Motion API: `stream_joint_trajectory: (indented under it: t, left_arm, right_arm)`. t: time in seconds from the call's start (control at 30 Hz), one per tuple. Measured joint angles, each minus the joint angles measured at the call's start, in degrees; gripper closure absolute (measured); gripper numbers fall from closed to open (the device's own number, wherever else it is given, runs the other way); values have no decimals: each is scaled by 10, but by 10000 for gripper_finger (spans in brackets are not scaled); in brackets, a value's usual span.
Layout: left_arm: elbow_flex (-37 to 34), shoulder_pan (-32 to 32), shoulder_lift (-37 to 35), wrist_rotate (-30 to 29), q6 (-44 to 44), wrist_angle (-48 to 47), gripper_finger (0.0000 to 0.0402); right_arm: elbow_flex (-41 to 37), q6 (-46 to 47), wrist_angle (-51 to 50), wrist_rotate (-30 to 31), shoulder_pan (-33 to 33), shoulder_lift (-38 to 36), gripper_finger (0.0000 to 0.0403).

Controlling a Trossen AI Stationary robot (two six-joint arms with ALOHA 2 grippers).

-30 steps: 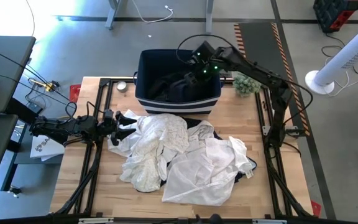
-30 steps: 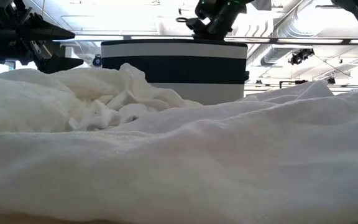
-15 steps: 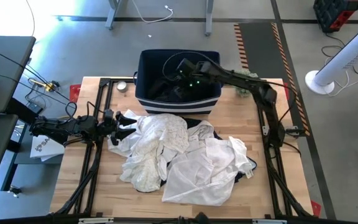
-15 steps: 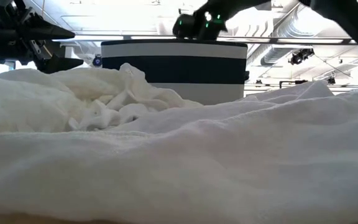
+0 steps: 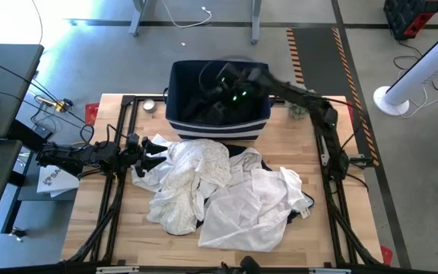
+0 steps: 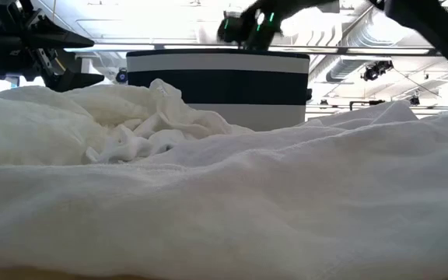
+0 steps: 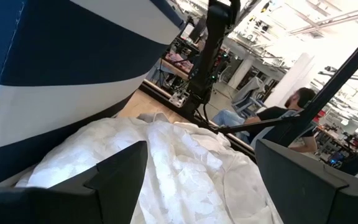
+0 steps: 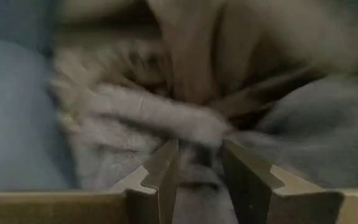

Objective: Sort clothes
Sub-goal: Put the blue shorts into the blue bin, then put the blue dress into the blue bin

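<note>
A heap of white and cream clothes point(image 5: 226, 194) lies on the middle of the wooden table, with a dark garment point(image 5: 238, 155) showing under its far edge. A navy bin with white stripes point(image 5: 217, 123) stands at the far edge and holds dark clothes point(image 5: 204, 108). My right gripper point(image 5: 220, 82) hovers over the bin's inside. In the right wrist view point(image 8: 197, 152) its fingers stand a little apart above the dark fabric. My left gripper point(image 5: 154, 150) is open and level at the heap's left edge. White cloth point(image 7: 179, 162) lies ahead between its fingers.
A green tuft-like object point(image 5: 299, 103) lies right of the bin. A small round metal thing point(image 5: 149, 106) lies left of the bin. Black frame rails point(image 5: 120, 190) run along the table's sides. A seated person point(image 7: 291, 109) shows in the room beyond the table.
My right gripper has moved over the bin from its right side toward the table's left, staying above the dark clothes inside.
</note>
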Motion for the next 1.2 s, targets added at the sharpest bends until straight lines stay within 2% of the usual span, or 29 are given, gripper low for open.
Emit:
stream_joint_trajectory:
  t: [0.2,0.33,0.43,0.5,0.6,0.77,0.93,1.1,1.2]
  left_arm:
    - [0,0,0,0,1,0,106]
    - [0,0,0,0,1,0,106]
    - [0,0,0,0,1,0,106]
    - [0,0,0,0,2,0,106]
    - [0,0,0,0,16,0,106]
    - [0,0,0,0,38,0,106]
    - [0,0,0,-1,42,0,106]
    - [0,0,0,-1,42,0,106]
    - [0,0,0,-1,42,0,106]
  right_arm:
    - [130,-25,-106,25,7,-50,285]
    - [85,-36,-104,8,43,-156,285]
    - [38,-47,-140,6,88,-233,285]
    - [-4,-38,-155,7,126,-283,285]
    - [-94,36,-149,3,185,-363,285]
    - [-288,221,-118,7,292,-472,285]
    - [-475,399,-105,-19,383,-545,285]
    - [-623,512,-71,5,379,-559,285]
    - [-695,529,28,23,339,-553,285]
